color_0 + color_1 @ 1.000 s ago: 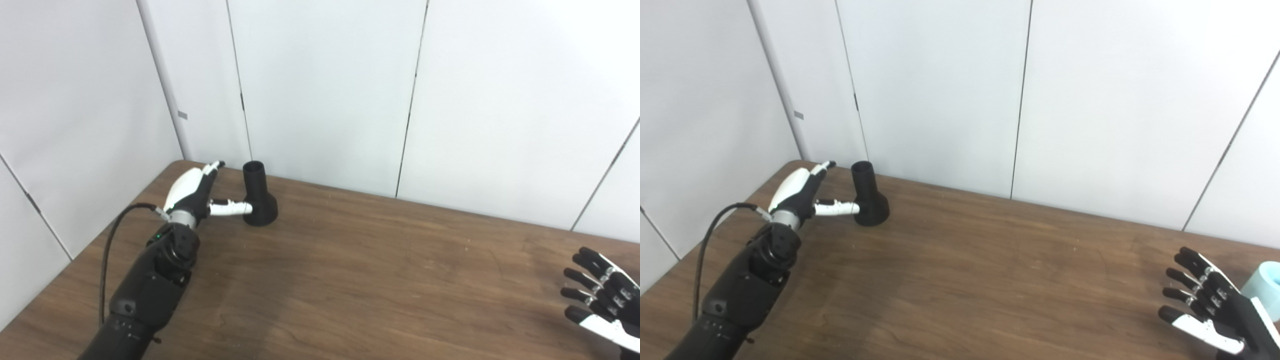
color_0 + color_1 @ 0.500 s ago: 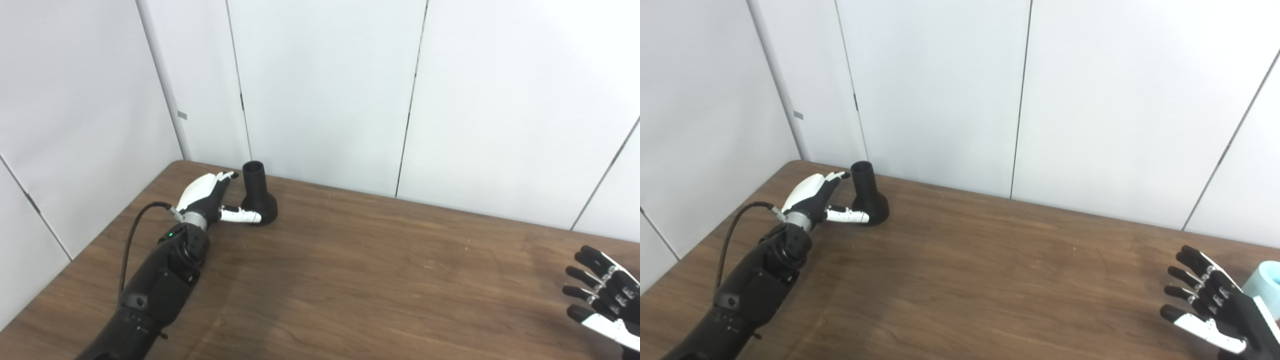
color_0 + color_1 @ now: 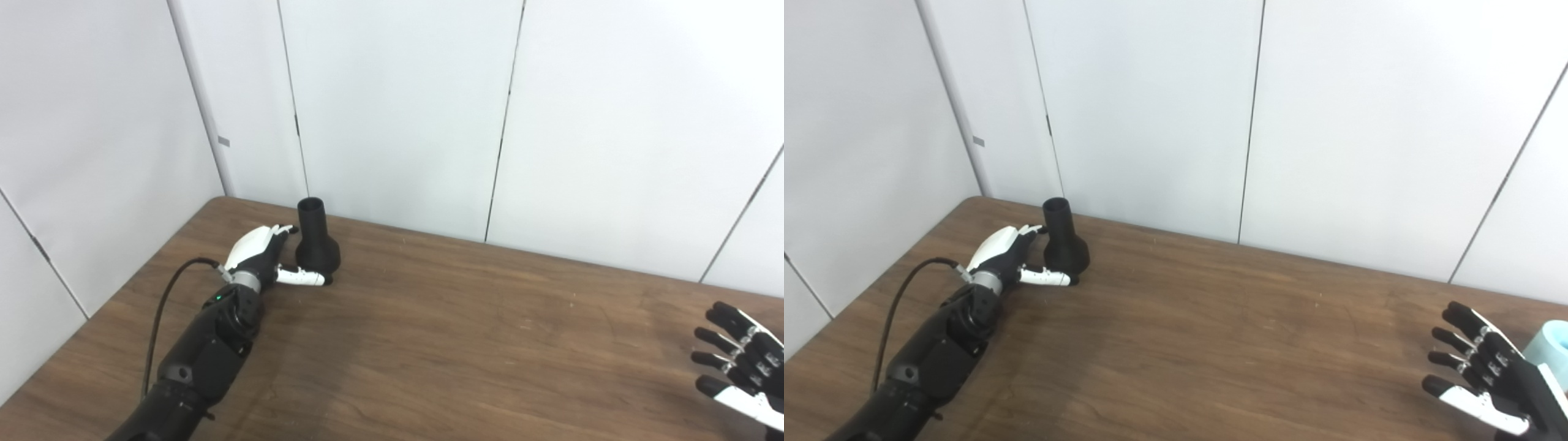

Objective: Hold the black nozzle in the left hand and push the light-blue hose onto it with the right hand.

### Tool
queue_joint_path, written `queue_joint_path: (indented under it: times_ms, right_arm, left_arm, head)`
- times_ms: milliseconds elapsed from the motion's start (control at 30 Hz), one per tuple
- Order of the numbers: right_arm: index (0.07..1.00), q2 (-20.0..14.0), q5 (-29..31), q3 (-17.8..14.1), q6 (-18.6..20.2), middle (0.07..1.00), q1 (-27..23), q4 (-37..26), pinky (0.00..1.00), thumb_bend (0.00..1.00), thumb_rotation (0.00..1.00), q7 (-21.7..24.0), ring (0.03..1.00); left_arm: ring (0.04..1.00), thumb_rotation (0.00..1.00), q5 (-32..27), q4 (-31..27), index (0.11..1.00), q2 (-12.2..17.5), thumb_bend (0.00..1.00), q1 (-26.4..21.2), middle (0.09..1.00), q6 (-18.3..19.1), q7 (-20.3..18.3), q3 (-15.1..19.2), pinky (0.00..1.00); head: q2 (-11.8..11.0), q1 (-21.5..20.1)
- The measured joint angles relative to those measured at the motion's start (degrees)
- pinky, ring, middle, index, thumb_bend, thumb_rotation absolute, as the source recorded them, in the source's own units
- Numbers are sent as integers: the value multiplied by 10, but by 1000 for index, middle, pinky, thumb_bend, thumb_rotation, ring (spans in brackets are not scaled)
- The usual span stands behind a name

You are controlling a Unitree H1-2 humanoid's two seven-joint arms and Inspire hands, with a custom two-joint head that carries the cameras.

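A black nozzle (image 3: 316, 242) stands upright on its flared base near the table's far left corner, narrow neck up. My left hand (image 3: 264, 256) is right beside it on its left, open, with the thumb lying in front of the base and the fingers reaching behind the neck; I cannot tell whether they touch it. My right hand (image 3: 1488, 380) hovers open at the table's right end, fingers spread and holding nothing. Just behind it, at the right eye view's edge, shows the end of the light-blue hose (image 3: 1549, 352); the rest of it is out of frame.
The brown wooden table (image 3: 459, 343) stretches between the two hands. White wall panels (image 3: 392, 110) close off the back and left sides right at the table's edges. A black cable (image 3: 162, 300) loops from my left forearm.
My left hand has moved right and lower toward the nozzle, its thumb sliding in front of the base and its fingers closing in on the neck. The right hand has barely shifted.
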Motion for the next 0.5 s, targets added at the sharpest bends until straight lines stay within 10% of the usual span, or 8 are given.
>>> queue_joint_path:
  times_ms: [500]
  right_arm:
    - [866, -5, 0, -1, 17, 895, 5, -19, 676, 794, 194, -4, 826]
  left_arm:
    - [1000, 388, -52, 58, 832, -31, 1000, -26, 1000, -35, 39, 31, 1000]
  head:
    - [8, -6]
